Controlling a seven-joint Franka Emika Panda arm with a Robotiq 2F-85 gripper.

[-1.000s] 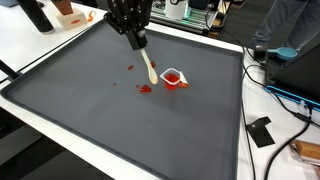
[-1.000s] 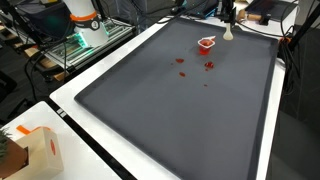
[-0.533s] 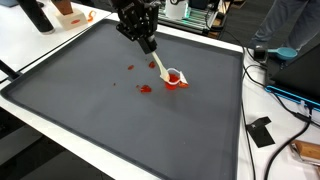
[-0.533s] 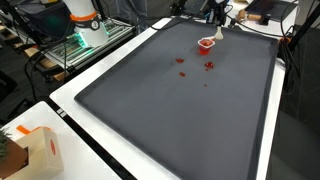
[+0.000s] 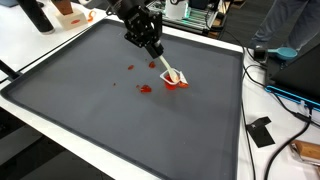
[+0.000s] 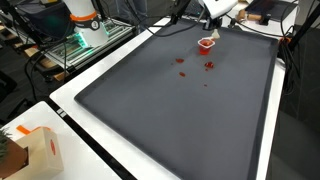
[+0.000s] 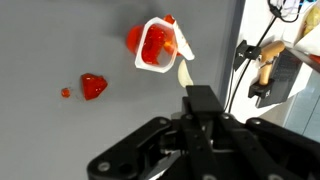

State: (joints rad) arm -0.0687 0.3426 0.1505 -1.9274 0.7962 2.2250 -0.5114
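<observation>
White tabletop (image 5: 22,45) is covered over most of its width by a dark grey mat (image 5: 100,115), which is seen in both exterior views. Above the mat's far part the gripper (image 5: 151,49) is held tilted, and its fingers (image 7: 200,101) are seen in the wrist view to be closed tight on the near end of a cream stick (image 7: 185,72). The stick (image 5: 164,67) is slanted down from the gripper, and its far end is held in the air close to a small white cup (image 7: 157,47). The cup (image 5: 174,79) is set on the mat near the far edge and is filled with something red. Red blobs (image 7: 92,86) are scattered on the mat just beside the cup, and they are also seen in an exterior view (image 6: 209,66).
</observation>
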